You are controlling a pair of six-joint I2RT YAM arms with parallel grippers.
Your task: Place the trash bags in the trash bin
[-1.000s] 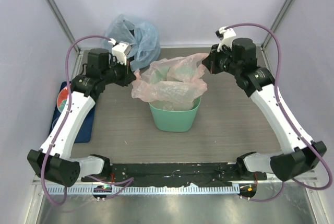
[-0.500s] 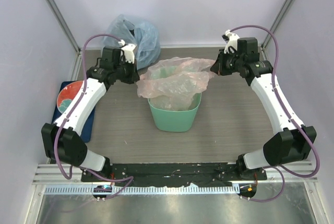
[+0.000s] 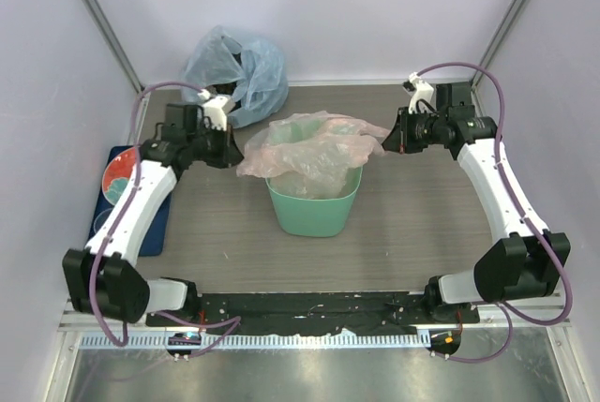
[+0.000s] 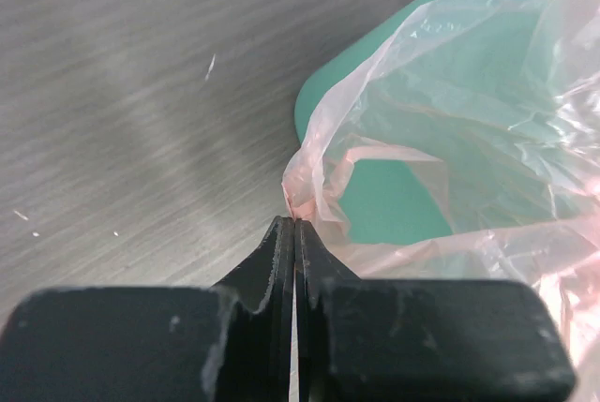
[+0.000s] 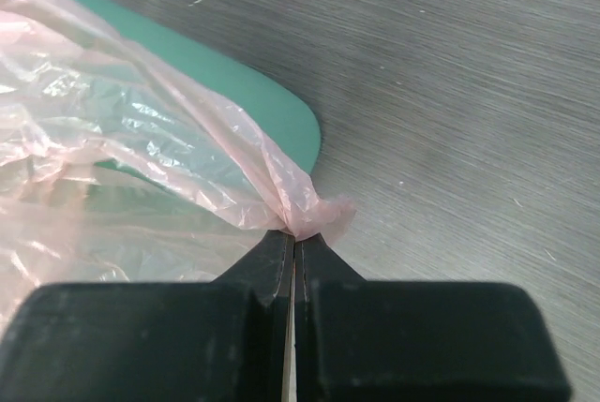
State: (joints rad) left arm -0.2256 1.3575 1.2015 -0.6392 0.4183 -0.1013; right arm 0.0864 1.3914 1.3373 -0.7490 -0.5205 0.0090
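The pale-pink trash bag (image 3: 309, 144) is stretched over the mouth of the mint-green trash bin (image 3: 314, 210) in the middle of the table, its lower part hanging inside. My left gripper (image 3: 234, 154) is shut on the bag's left edge, beside the bin's left rim. My right gripper (image 3: 392, 135) is shut on the bag's right edge, beyond the bin's right rim. In the left wrist view the gripper (image 4: 294, 222) pinches the pink plastic (image 4: 450, 140) over the bin (image 4: 403, 205). In the right wrist view the gripper (image 5: 294, 235) pinches a bunched corner of the bag (image 5: 141, 130) beside the bin's rim (image 5: 281, 111).
A bulging pale-blue plastic bag (image 3: 234, 65) lies at the back left against the wall. A blue tray (image 3: 155, 224) with a red and teal plate (image 3: 117, 182) sits at the left edge, partly under my left arm. Metal frame posts stand at both back corners.
Both grippers have come down and towards me with the bag's edges. The left one barely moved sideways. The bag now lies lower and flatter over the bin's mouth.
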